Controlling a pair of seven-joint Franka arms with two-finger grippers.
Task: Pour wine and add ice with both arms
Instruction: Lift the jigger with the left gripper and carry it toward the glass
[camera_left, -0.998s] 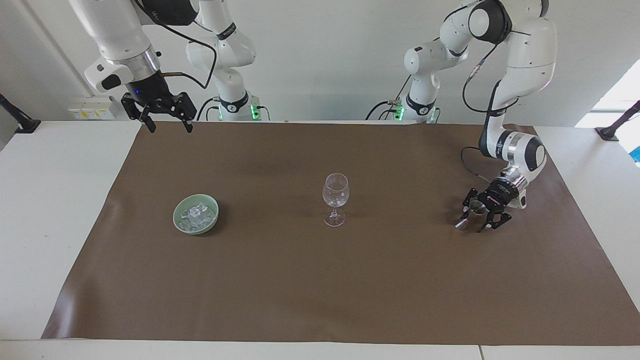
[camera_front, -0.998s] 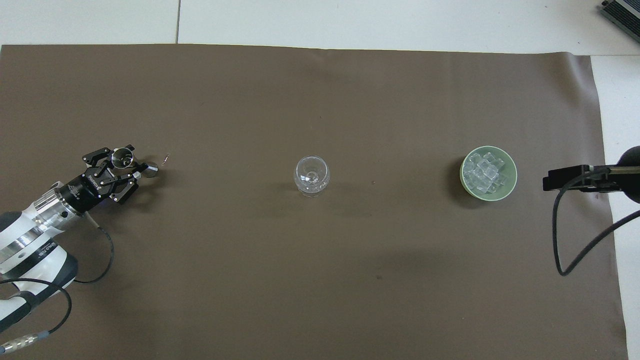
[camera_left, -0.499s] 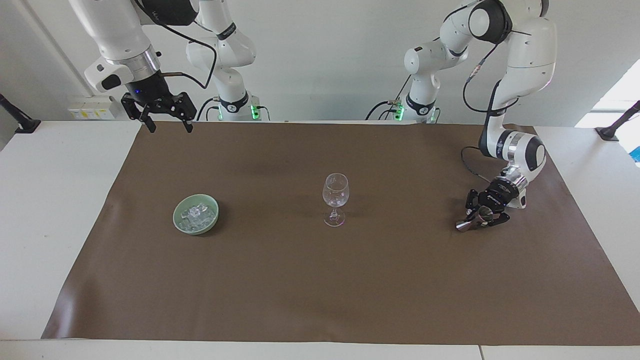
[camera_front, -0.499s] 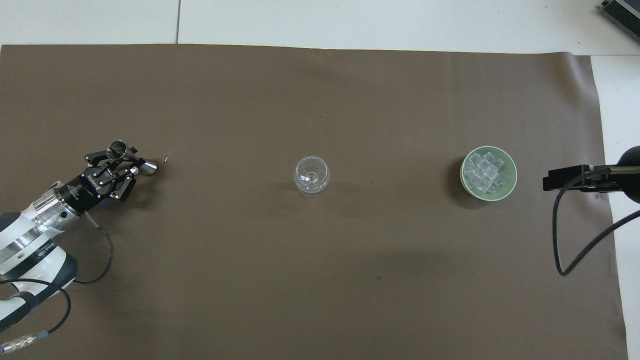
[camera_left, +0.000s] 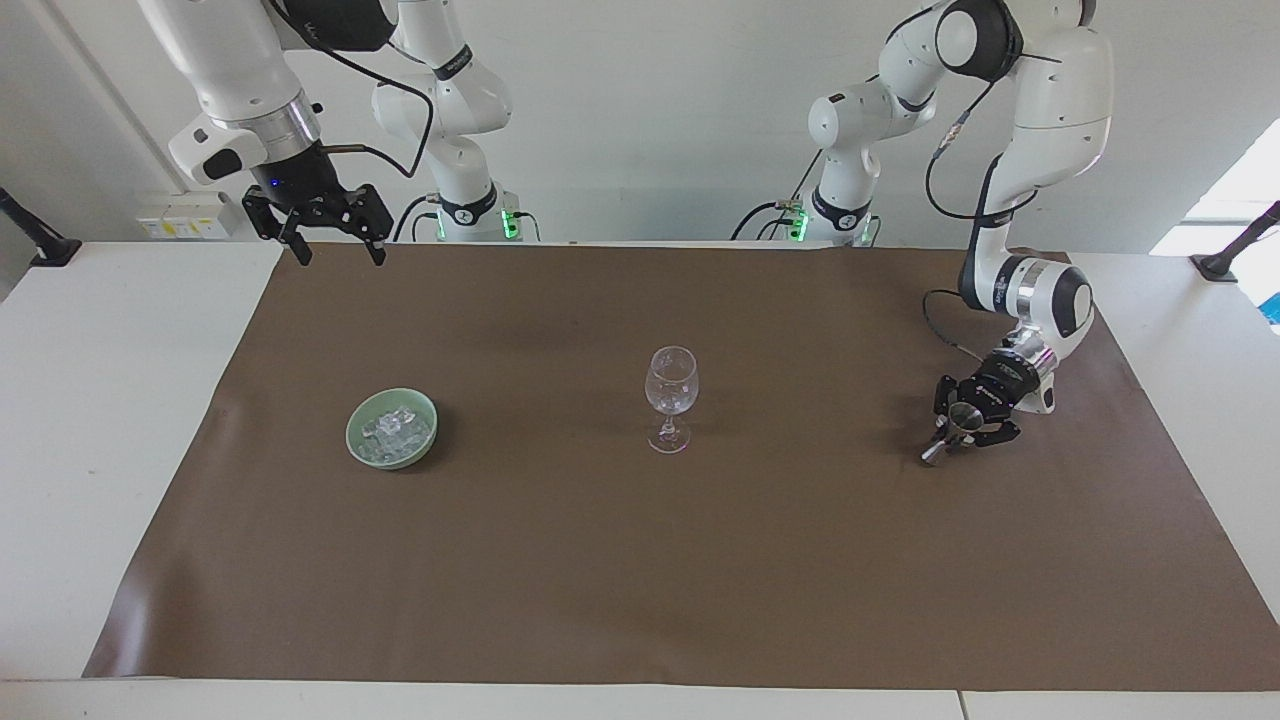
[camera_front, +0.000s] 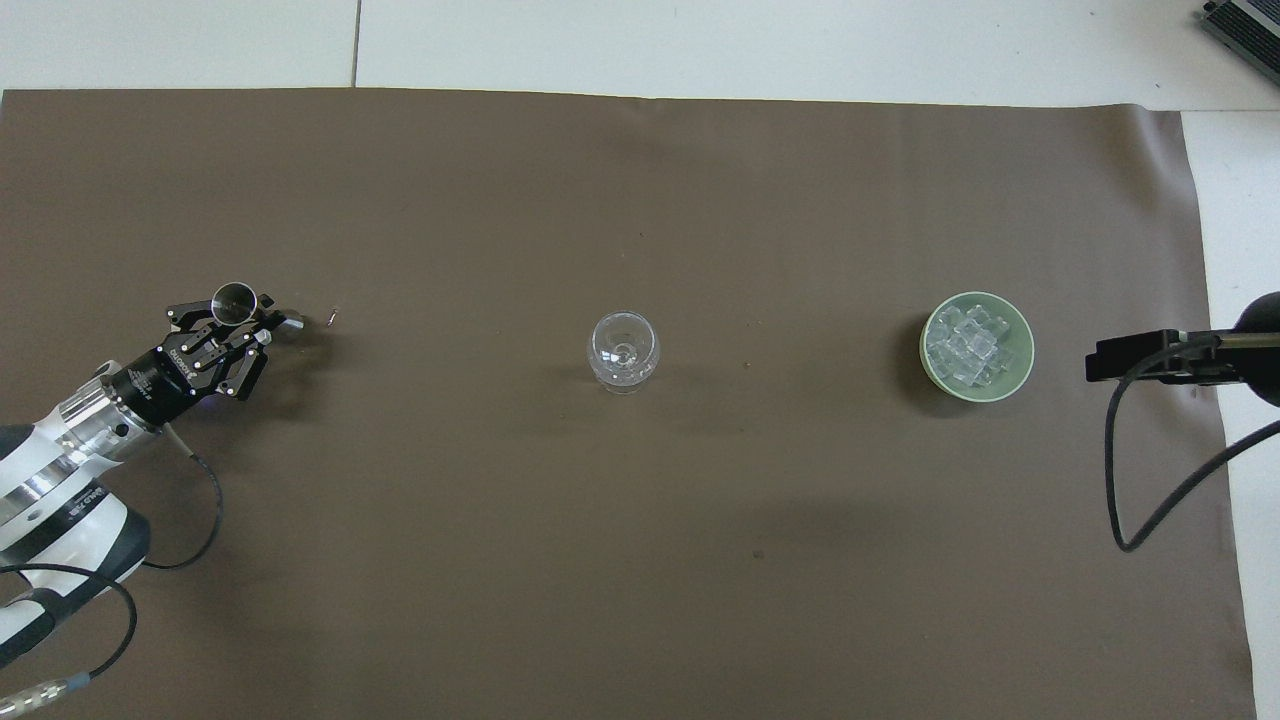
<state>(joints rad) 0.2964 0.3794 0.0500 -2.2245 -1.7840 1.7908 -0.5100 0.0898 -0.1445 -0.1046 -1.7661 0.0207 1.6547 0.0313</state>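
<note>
ice (camera_left: 396, 427) in green bowl (camera_left: 362, 449)

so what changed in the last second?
The left gripper closed its fingers on the steel jigger, which was already slanted and now looks lifted slightly. The right gripper stayed open, waiting above the mat's edge. The wine glass and the green bowl of ice did not move.
</note>
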